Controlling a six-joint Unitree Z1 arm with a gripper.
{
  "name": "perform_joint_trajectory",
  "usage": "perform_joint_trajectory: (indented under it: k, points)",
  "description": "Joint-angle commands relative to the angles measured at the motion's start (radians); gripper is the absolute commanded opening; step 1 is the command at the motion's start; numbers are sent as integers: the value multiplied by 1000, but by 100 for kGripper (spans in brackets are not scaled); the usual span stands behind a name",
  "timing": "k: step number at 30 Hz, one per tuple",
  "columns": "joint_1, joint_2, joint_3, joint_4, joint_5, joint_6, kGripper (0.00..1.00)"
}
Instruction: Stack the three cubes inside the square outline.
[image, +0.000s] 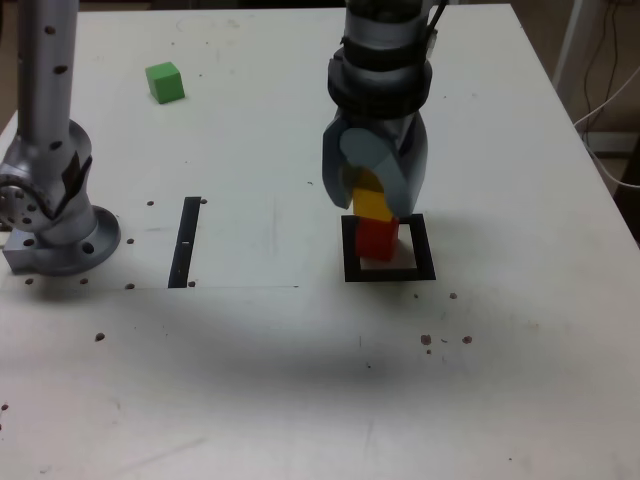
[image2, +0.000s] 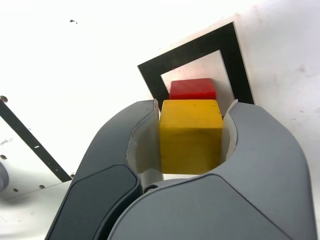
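Step 2: gripper (image2: 191, 137) clamped on yellow cube (image2: 191, 136), held just above red cube (image: 377, 238), which sits in the square outline (image: 349, 262). Next: line up edges w/ red, lower, let go. Green cube (image: 165, 82) waits far left in exterior view.

A white bench (image: 300, 400) fills nearly the whole exterior view, its matte top scuffed and dotted with small dark specks and screw holes. Past its far right corner lies a darker floor (image: 610, 60) with a white cable (image: 608, 95) trailing across it and a white upright post (image: 570, 40). Light is even, casting soft shadows.
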Motion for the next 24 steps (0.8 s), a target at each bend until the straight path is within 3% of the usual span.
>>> perform_joint_trajectory:
  k: [1, 12, 18, 24]
  points:
    - [-2, 4, -2, 1, 1, -2, 30]
    - [-2, 15, 10, -2, -6, -4, 53]
    - [-2, 17, 25, -16, -6, -4, 75]
    - [-2, 20, 31, -20, -8, -4, 89]
